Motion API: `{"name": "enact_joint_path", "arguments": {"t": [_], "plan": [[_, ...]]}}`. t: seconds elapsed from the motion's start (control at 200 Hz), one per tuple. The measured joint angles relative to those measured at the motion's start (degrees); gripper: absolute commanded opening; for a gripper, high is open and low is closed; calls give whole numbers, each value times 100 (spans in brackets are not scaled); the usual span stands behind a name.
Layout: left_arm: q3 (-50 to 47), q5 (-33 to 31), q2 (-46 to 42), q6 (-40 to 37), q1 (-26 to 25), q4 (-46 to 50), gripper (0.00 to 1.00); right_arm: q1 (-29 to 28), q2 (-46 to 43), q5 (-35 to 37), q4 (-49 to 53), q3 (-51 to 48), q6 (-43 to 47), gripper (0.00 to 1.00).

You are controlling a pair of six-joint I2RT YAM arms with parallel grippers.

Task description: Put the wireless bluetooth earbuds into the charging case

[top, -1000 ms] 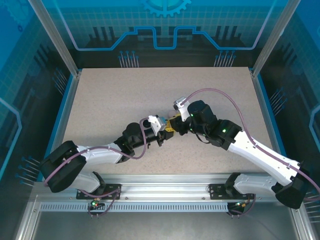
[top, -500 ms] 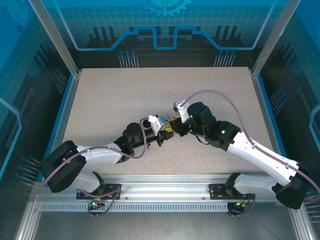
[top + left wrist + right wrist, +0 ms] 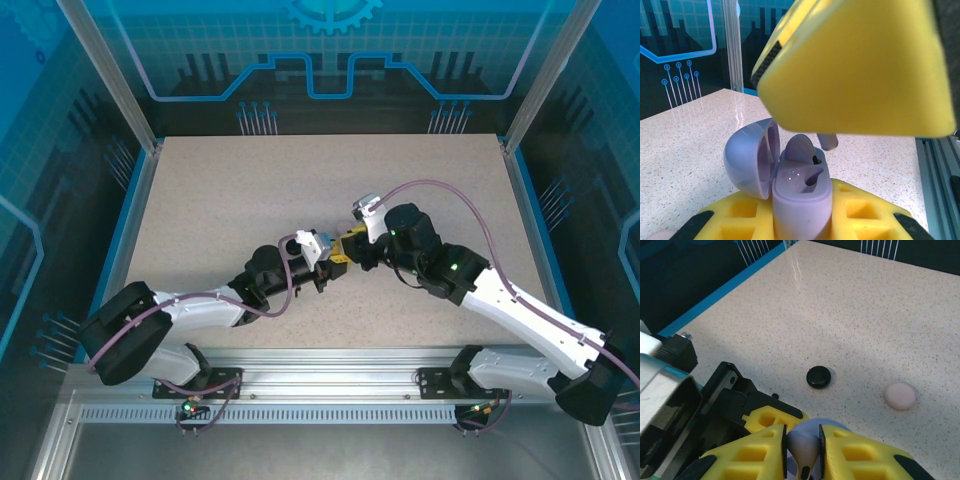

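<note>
Earbud (image 3: 802, 445), lilac, is pinched between the closed fingers of the right gripper (image 3: 351, 243), stem pointing down so it can slide straight into its well; the left gripper (image 3: 801, 215) is clamped on the lilac charging case (image 3: 800, 187) near the middle of the tabletop (image 3: 250, 190), holding it upright as a steady target, lid (image 3: 747, 160) swung open (clear of the descent); the stem tip hangs just above the case mouth, not yet seated; a black case (image 3: 819, 376) and a pink case (image 3: 900, 395) lie shut on the tabletop.
</note>
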State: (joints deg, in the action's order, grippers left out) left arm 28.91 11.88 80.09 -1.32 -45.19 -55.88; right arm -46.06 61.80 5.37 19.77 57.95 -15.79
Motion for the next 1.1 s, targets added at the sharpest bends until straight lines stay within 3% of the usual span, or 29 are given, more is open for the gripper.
{"name": "enact_joint_path", "arguments": {"t": [1.101], "plan": [[129,46,-118,442,0,160,3,0,-72,22,-531,-299,92,23]]}}
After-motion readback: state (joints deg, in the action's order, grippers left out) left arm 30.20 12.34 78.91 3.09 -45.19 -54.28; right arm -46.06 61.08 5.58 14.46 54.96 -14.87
